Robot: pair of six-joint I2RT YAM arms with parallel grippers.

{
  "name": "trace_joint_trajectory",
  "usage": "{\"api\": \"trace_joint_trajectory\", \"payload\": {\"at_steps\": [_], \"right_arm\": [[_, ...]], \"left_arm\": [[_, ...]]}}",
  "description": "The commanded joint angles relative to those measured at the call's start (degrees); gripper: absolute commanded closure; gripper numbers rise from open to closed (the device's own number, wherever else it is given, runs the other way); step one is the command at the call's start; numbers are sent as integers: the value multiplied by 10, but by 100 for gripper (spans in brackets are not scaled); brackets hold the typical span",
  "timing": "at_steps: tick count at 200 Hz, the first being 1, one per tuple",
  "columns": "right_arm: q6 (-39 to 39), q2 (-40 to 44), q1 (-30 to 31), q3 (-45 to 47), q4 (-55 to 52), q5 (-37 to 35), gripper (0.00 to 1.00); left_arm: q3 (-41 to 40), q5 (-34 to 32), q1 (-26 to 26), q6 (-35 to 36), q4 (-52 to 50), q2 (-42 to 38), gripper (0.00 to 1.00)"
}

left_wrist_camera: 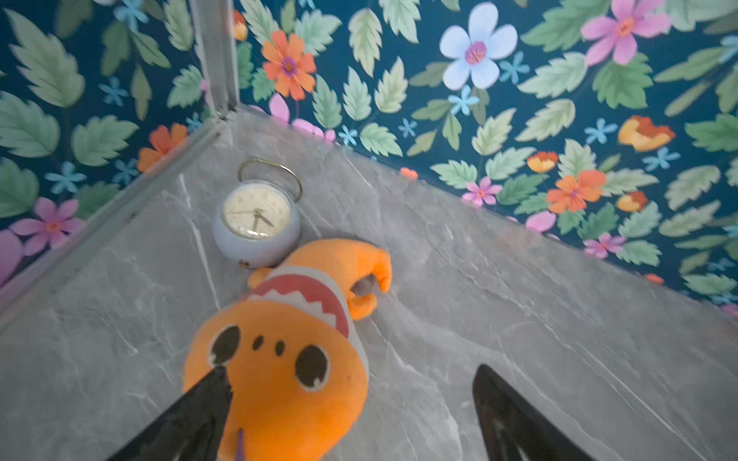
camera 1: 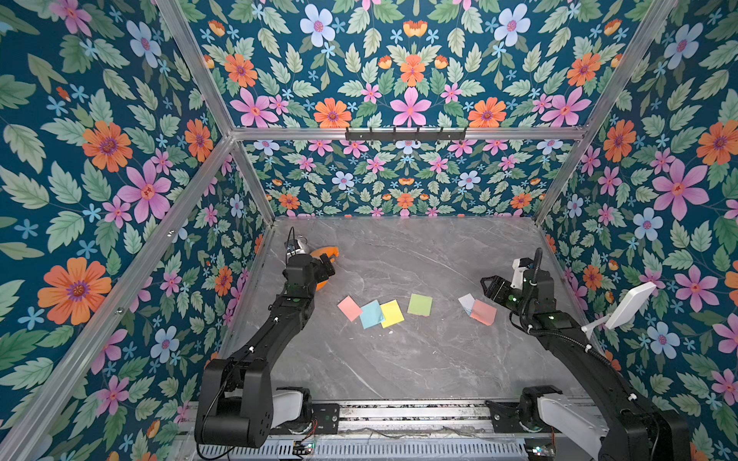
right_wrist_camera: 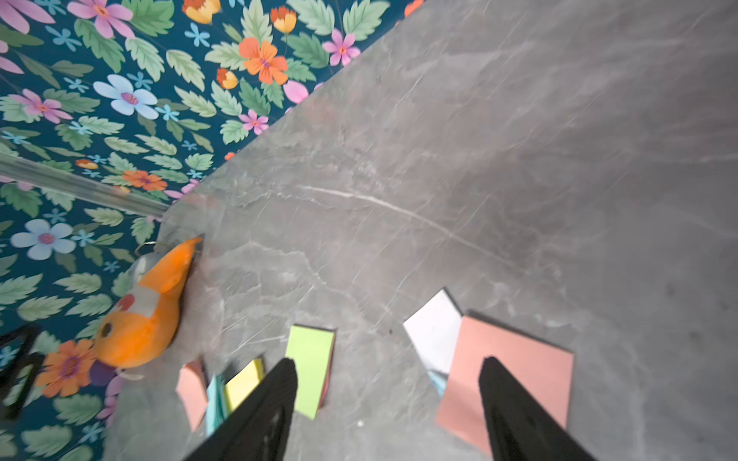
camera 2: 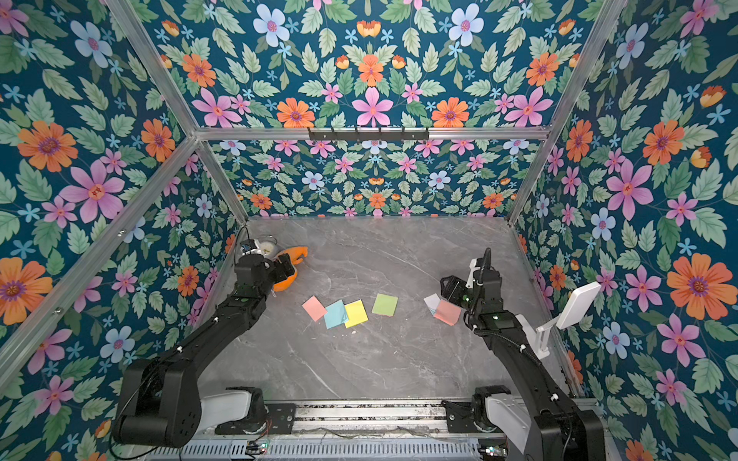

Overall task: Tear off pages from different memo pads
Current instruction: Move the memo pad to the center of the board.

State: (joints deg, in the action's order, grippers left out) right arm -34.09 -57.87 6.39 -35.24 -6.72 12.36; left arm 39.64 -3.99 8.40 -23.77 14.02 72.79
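Over the grey table [camera 1: 399,359], the left gripper [left_wrist_camera: 351,371] gapes empty above an orange plush toy [left_wrist_camera: 279,379] beside a clock [left_wrist_camera: 255,219]. The right gripper [right_wrist_camera: 388,360] is also spread wide, holding nothing, near the salmon memo pad [camera 1: 483,312] (a pale page [camera 1: 465,301] lies against it). A pink square [camera 1: 350,307], blue square [camera 1: 372,314] and yellow square [camera 1: 391,313] touch in a row mid-table, with the green memo pad [camera 1: 419,304] just beside them.

Right pincer [right_wrist_camera: 388,360], jaws apart, over salmon memo pad [right_wrist_camera: 519,351].
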Motion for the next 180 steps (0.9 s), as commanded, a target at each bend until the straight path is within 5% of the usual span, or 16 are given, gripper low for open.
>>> {"api": "trace_joint_trajectory", "payload": {"at_steps": [1, 51, 86, 121, 158, 180], "right_arm": [[-59, -13, 35, -20, -81, -14, 32], [-102, -155, 235, -127, -195, -175, 42], [-122, -217, 251, -156, -196, -134, 46], [-59, -200, 158, -150, -278, -139, 45], [-10, -167, 19, -107, -256, -94, 40], [-1, -194, -14, -109, -229, -77, 36]], "left_arm": [[5, 88, 16, -40, -9, 9, 15], [-6, 56, 179, -53, 25, 57, 20], [-7, 79, 246, -60, 58, 105, 25], [27, 85, 316, -42, 59, 150, 25], [61, 114, 359, -45, 81, 208, 25], [88, 138, 373, -52, 89, 243, 25]]}}
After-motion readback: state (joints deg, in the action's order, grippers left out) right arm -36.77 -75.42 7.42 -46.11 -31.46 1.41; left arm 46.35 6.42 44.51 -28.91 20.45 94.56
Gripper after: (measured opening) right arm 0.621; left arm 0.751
